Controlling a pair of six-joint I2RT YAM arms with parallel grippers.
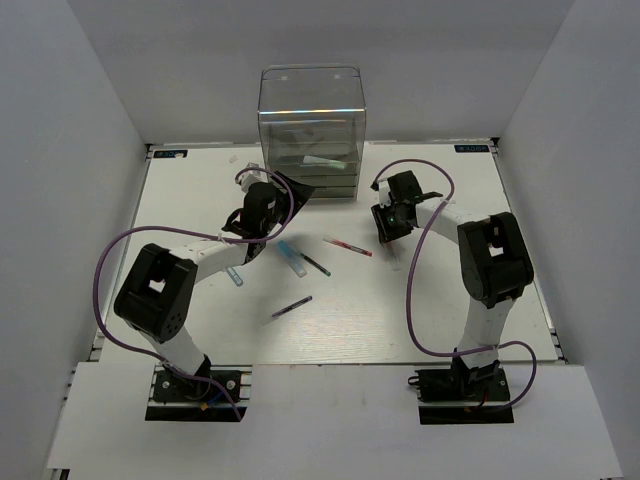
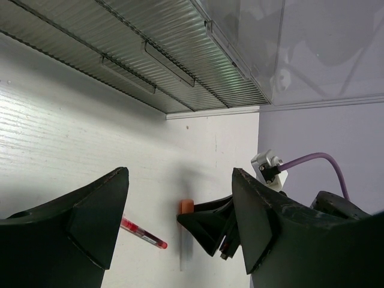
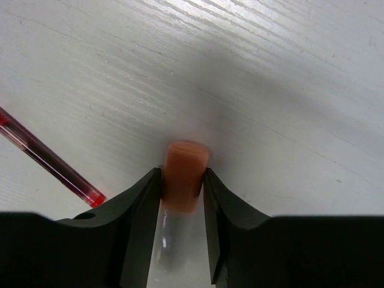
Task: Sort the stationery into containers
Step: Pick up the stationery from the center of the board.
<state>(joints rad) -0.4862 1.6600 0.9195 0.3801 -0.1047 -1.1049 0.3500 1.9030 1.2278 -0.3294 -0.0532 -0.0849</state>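
Left end effector (image 2: 180, 180): fingers spread wide with nothing between them; in the overhead view it sits left of centre, just below the lower left corner of the drawer box
Right end effector (image 3: 183, 183): closed narrow on the orange-capped marker, one finger pressed to each side of the cap; in the overhead view it sits right of centre, below the lower right corner of the drawer box
Orange-capped marker (image 3: 185, 174): centre of the right wrist view, cap pointing away towards the back of the worktop, pale barrel running back between the fingers; whether the cap touches the worktop cannot be told
Drawer box (image 1: 310, 130): top centre of the overhead view, clear, rounded top, shallow drawers stacked; its ribbed fronts fill the upper part of the left wrist view
Red pen (image 1: 347, 245): lies slanted at the centre of the overhead view, just left of the right end effector, apart from the held marker
Blue-capped marker (image 1: 290, 257): lies left of centre, near the left arm
Upper dark pen (image 1: 315, 264): just right of the blue-capped marker
Lower dark pen (image 1: 291, 307): lower centre, on its own
Worktop (image 1: 450, 300): white, wood-grained
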